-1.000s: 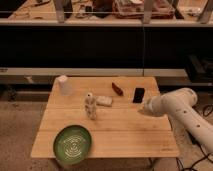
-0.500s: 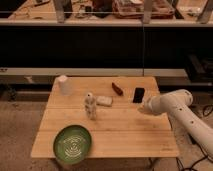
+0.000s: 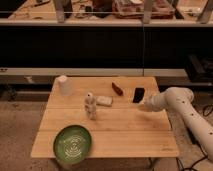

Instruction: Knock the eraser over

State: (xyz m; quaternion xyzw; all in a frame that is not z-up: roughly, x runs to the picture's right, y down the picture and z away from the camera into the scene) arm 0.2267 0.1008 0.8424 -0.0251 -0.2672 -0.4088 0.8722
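Note:
The eraser [image 3: 138, 94] is a small black block standing upright near the right rear of the wooden table [image 3: 105, 125]. My gripper [image 3: 145, 105] is at the end of the white arm that comes in from the right. It sits just to the right of and in front of the eraser, very close to it. I cannot tell whether it touches the eraser.
A dark red elongated object [image 3: 117, 88] lies left of the eraser. A pale flat pad [image 3: 104, 100] and a small white bottle-like figure [image 3: 90, 106] stand mid-table. A white cup [image 3: 62, 84] is at the rear left. A green plate [image 3: 73, 143] is at the front left.
The gripper has moved a little left and back, closer to the eraser. The eraser still stands upright.

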